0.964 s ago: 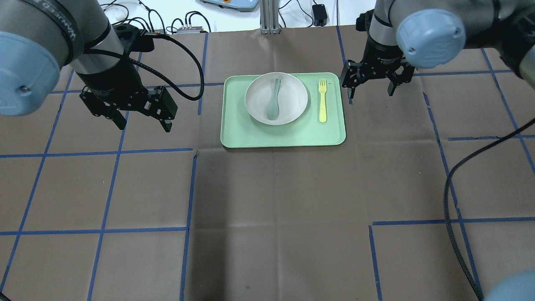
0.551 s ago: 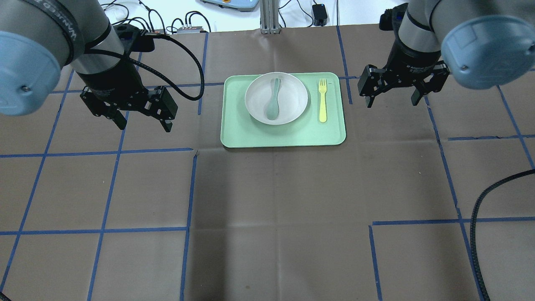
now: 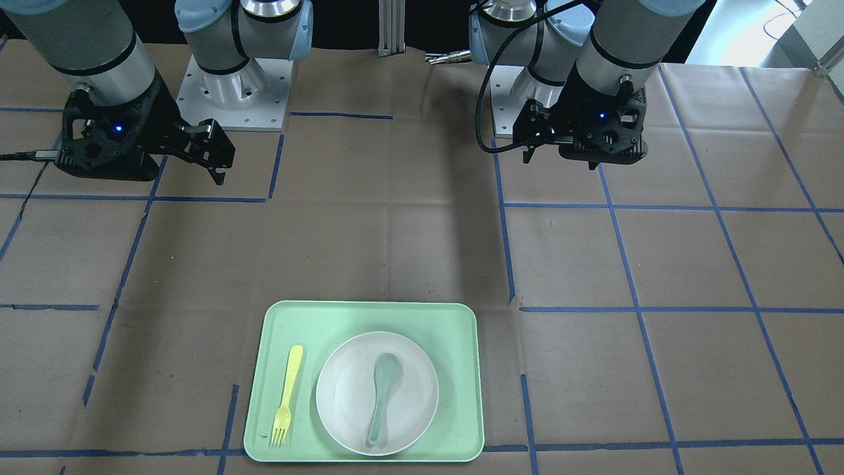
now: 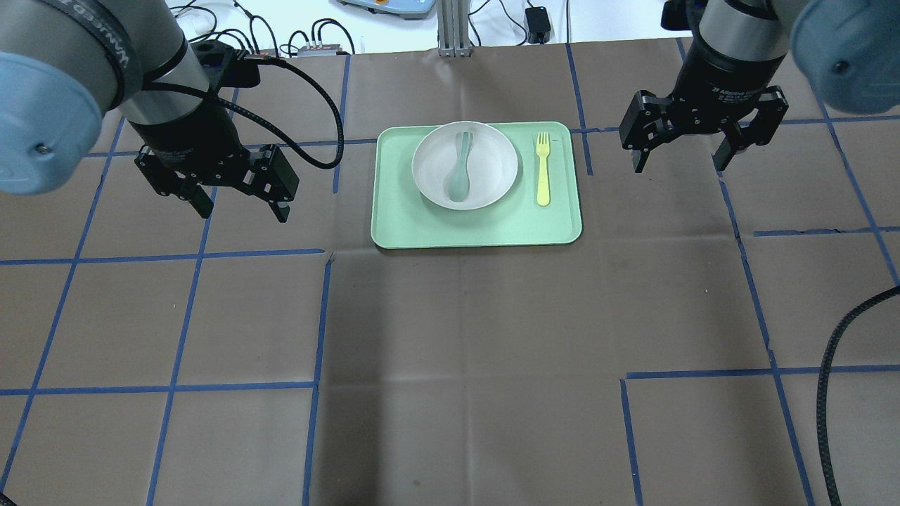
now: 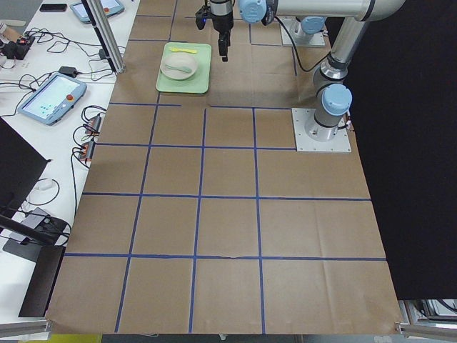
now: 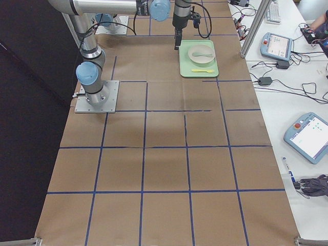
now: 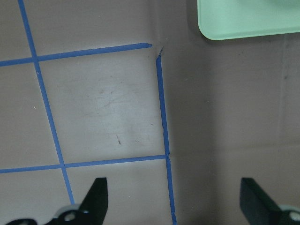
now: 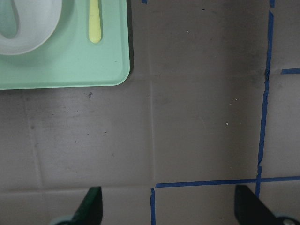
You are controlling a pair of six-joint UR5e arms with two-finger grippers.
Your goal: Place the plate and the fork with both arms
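Note:
The off-white plate [image 4: 465,165] sits on the light-green tray [image 4: 478,225], with a grey-green spoon [image 4: 460,169] lying in it. The pale-yellow fork [image 4: 543,169] lies on the tray to the plate's right. They also show in the front-facing view: plate [image 3: 346,396], fork [image 3: 287,394]. My left gripper [image 4: 239,204] is open and empty, left of the tray above the table. My right gripper [image 4: 680,156] is open and empty, right of the tray. The right wrist view shows the fork's handle [image 8: 95,21] and the plate's edge [image 8: 33,40].
Brown paper with blue tape lines [image 4: 320,323] covers the table. Cables and boxes [image 4: 309,42] lie beyond the far edge. A black cable [image 4: 830,379] hangs at the right. The left wrist view shows a tray corner [image 7: 243,23].
My right gripper has moved to the right, away from the tray's right edge. The left arm, tray, plate and fork have not moved.

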